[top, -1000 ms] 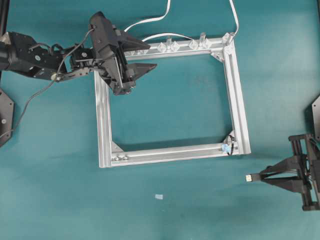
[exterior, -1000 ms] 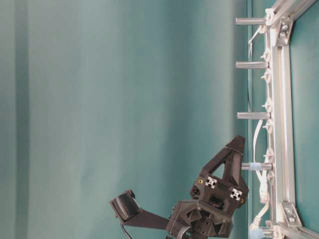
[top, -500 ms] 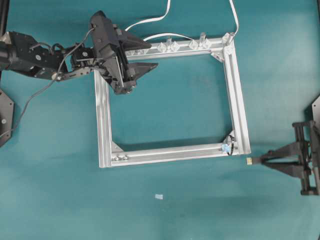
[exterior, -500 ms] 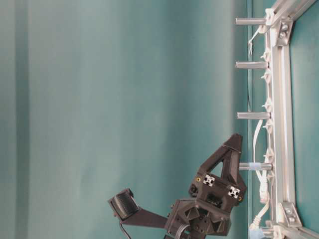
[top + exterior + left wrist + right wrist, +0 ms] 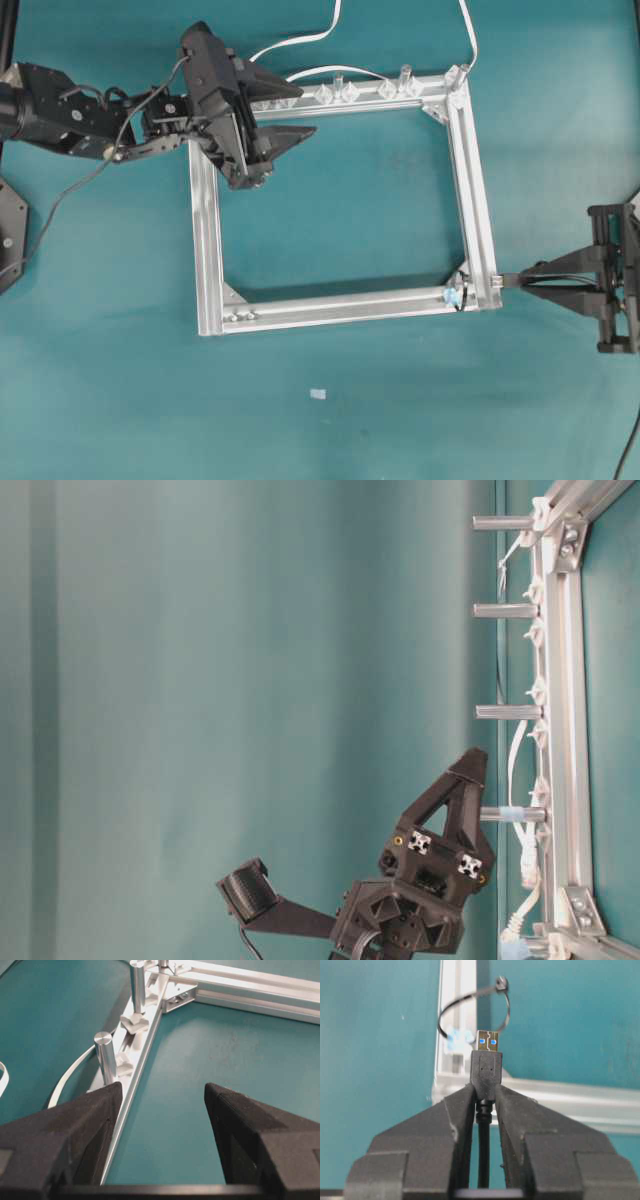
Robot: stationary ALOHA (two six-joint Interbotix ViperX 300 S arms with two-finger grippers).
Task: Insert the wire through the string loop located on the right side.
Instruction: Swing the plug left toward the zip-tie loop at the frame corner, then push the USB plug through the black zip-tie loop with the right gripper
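Overhead, the right gripper sits at the right edge of the picture, level with the lower right corner of the metal frame, its tips pointing left and just beside the frame's outer side. Its jaws are pinched tight on the wire: in the right wrist view the two black fingers clamp the dark plug just below its head, the silvery tip with two blue spots sticks out past them, and the black cable runs back down between the fingers toward the bottom of the picture. Just beyond the plug tip, in the upper middle of that view, stands the loop, a thin dark ring with a small knot at its top and a pale bluish piece at its base, fixed on the frame rail. The plug tip lies in front of the ring's lower part; whether it has entered the ring cannot be told. Overhead, the loop shows as a small dark ring at the frame's lower right inner corner.

At the upper left of the overhead view, the left gripper hovers over the frame's top left corner, jaws spread wide and holding nothing. Its wrist view shows bare green table between the fingers, with upright metal pegs and a white cable along the rail at the left.
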